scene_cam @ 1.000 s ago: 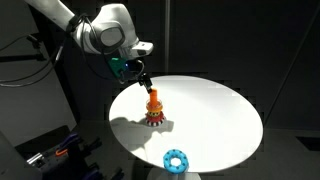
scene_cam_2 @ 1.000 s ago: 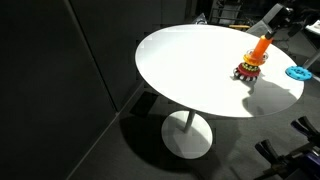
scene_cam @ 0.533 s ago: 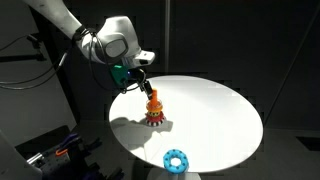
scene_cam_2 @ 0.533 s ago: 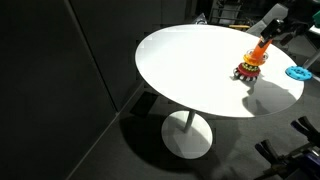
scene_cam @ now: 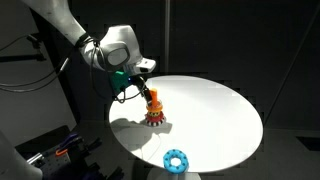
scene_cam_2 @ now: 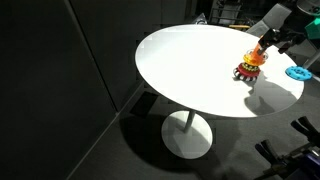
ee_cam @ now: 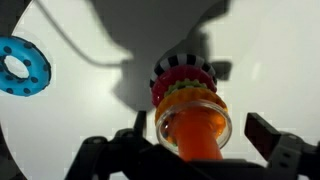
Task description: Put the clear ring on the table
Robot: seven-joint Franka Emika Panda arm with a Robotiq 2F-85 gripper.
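Observation:
A ring-stacking toy point(scene_cam: 154, 108) stands on the round white table point(scene_cam: 210, 110); it also shows in an exterior view point(scene_cam_2: 250, 64) on the table point(scene_cam_2: 190, 70). In the wrist view its orange post point(ee_cam: 192, 130) carries a clear ring point(ee_cam: 193, 119) above orange, green and red rings. My gripper point(ee_cam: 195, 140) is open, with one finger on each side of the clear ring, not touching it. In both exterior views the gripper point(scene_cam: 146, 93) point(scene_cam_2: 268, 45) hangs at the top of the toy.
A blue ring point(scene_cam: 176, 159) lies flat near the table's edge, also seen in an exterior view point(scene_cam_2: 297, 72) and in the wrist view point(ee_cam: 22, 66). The surroundings are dark, with equipment at the floor.
My gripper has come straight down, from just above the toy to around its top. The toy and the blue ring have not moved.

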